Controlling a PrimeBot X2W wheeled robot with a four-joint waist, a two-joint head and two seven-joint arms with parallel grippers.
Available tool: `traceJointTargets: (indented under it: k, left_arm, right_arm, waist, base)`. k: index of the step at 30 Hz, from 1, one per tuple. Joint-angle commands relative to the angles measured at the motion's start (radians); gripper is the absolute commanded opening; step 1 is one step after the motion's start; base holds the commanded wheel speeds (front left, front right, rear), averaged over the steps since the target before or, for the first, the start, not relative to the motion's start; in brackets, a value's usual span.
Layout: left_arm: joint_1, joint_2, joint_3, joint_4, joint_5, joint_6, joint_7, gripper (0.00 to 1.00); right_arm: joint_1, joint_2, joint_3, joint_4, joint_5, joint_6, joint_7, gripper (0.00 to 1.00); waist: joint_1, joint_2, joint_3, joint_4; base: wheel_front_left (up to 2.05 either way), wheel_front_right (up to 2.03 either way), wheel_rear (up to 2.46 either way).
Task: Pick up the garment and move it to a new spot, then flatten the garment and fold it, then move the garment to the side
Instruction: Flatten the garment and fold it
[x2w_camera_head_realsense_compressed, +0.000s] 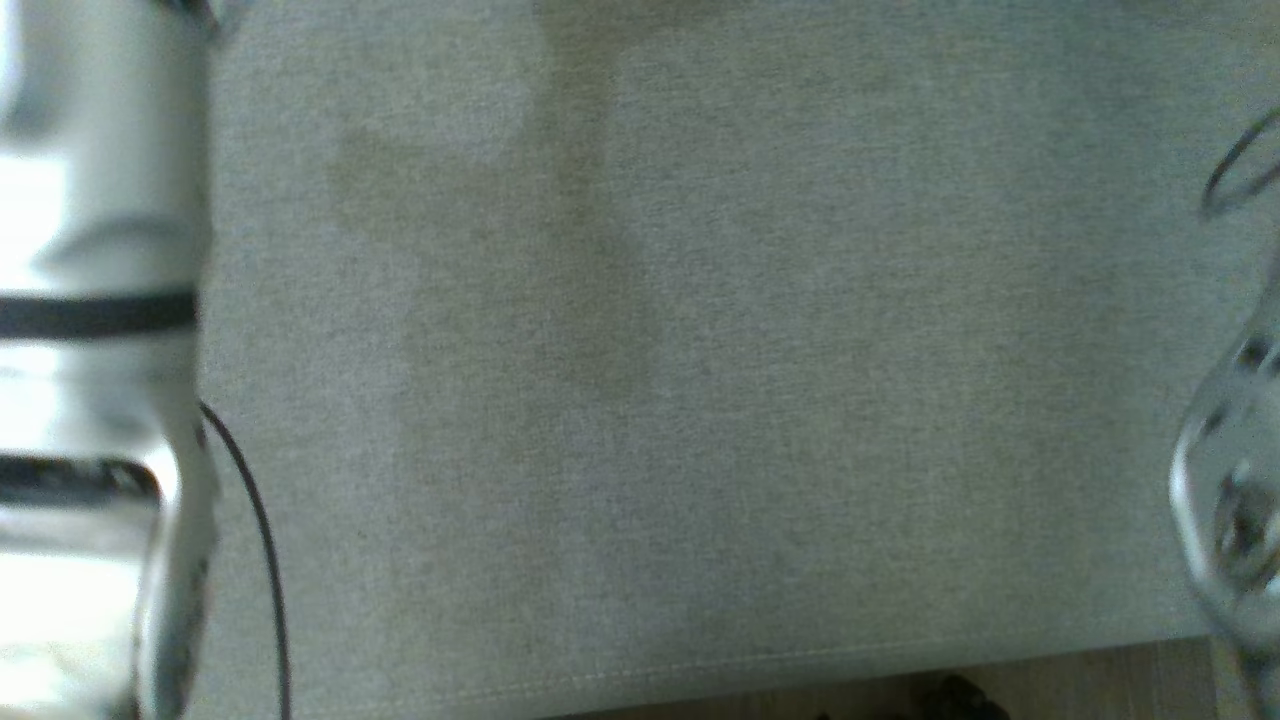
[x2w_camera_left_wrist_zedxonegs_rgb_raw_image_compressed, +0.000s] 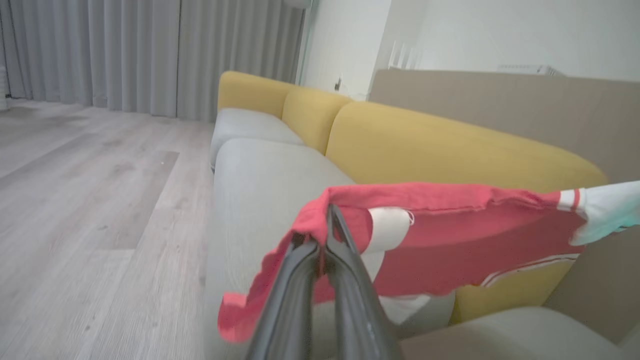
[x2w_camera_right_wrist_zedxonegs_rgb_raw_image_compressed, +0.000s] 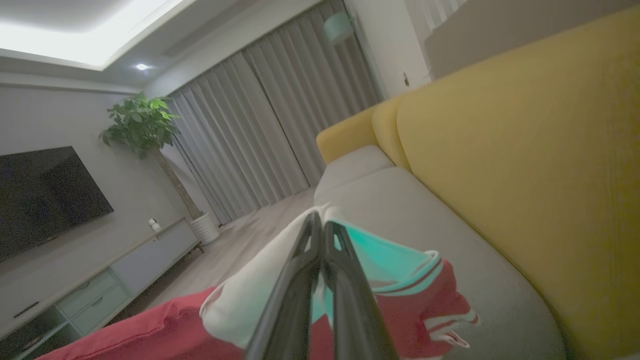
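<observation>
The garment (x2w_camera_left_wrist_zedxonegs_rgb_raw_image_compressed: 450, 240) is red with white and teal parts and striped trim, and it hangs stretched in the air above the grey sofa seat (x2w_camera_left_wrist_zedxonegs_rgb_raw_image_compressed: 260, 180). My left gripper (x2w_camera_left_wrist_zedxonegs_rgb_raw_image_compressed: 327, 215) is shut on its red edge. In the right wrist view my right gripper (x2w_camera_right_wrist_zedxonegs_rgb_raw_image_compressed: 320, 220) is shut on the garment's (x2w_camera_right_wrist_zedxonegs_rgb_raw_image_compressed: 410, 300) white and teal end. The head view looks down on the grey sofa seat (x2w_camera_head_realsense_compressed: 700, 350), with my pale left forearm (x2w_camera_head_realsense_compressed: 90, 350) blurred at the left edge and part of my right arm (x2w_camera_head_realsense_compressed: 1235, 500) at the right edge.
The sofa has yellow back cushions (x2w_camera_left_wrist_zedxonegs_rgb_raw_image_compressed: 425, 145) behind the seat. Grey wood floor (x2w_camera_left_wrist_zedxonegs_rgb_raw_image_compressed: 90, 200) lies in front of the sofa, with grey curtains (x2w_camera_left_wrist_zedxonegs_rgb_raw_image_compressed: 125, 55) beyond. A TV (x2w_camera_right_wrist_zedxonegs_rgb_raw_image_compressed: 45, 195), a low cabinet (x2w_camera_right_wrist_zedxonegs_rgb_raw_image_compressed: 100, 280) and a potted plant (x2w_camera_right_wrist_zedxonegs_rgb_raw_image_compressed: 145, 125) stand across the room.
</observation>
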Motion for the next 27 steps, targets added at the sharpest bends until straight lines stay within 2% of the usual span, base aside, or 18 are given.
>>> traceJointTargets:
  k: [1, 7, 14, 17, 22, 27]
  left_arm:
    - [0.018, 0.041, 0.004, -0.026, 0.008, -0.008, -0.022, 0.00]
    - [0.355, 0.095, -0.059, -0.028, -0.023, -0.024, -0.126, 0.00]
    - [0.786, 0.123, -0.088, -0.208, -0.101, -0.014, -0.125, 0.00]
    - [0.948, 0.120, -0.091, -0.343, -0.126, 0.024, -0.102, 0.00]
    - [1.224, 0.133, -0.106, -0.616, -0.142, 0.118, -0.034, 0.00]
    - [1.373, 0.153, -0.122, -0.844, -0.160, 0.188, 0.065, 0.00]
  right_arm:
    - [0.045, 0.020, 0.019, -0.039, 0.017, -0.001, -0.004, 0.00]
    - [0.469, -0.008, 0.060, -0.156, 0.108, -0.001, 0.017, 0.00]
    - [0.945, 0.000, 0.008, -0.355, 0.137, -0.001, 0.090, 0.00]
    - [1.108, 0.012, -0.015, -0.442, 0.128, -0.001, 0.130, 0.00]
    - [1.347, 0.020, -0.040, -0.585, 0.146, -0.001, 0.176, 0.00]
    - [1.462, 0.021, -0.077, -0.677, 0.213, -0.001, 0.178, 0.00]
  waist:
    - [-0.0004, 0.0001, -0.013, -0.006]
    - [-0.0004, 0.0001, -0.079, -0.031]
    - [-0.0004, 0.0001, -0.192, -0.019]
    - [-0.0004, 0.0001, -0.231, -0.012]
    - [-0.0004, 0.0001, -0.253, -0.006]
    - [-0.0004, 0.0001, -0.244, 0.007]
  base:
    - [0.00, 0.00, 0.00]
    - [0.00, 0.00, 0.00]
    - [0.00, 0.00, 0.00]
    - [0.00, 0.00, 0.00]
    - [0.00, 0.00, 0.00]
    - [0.00, 0.00, 0.00]
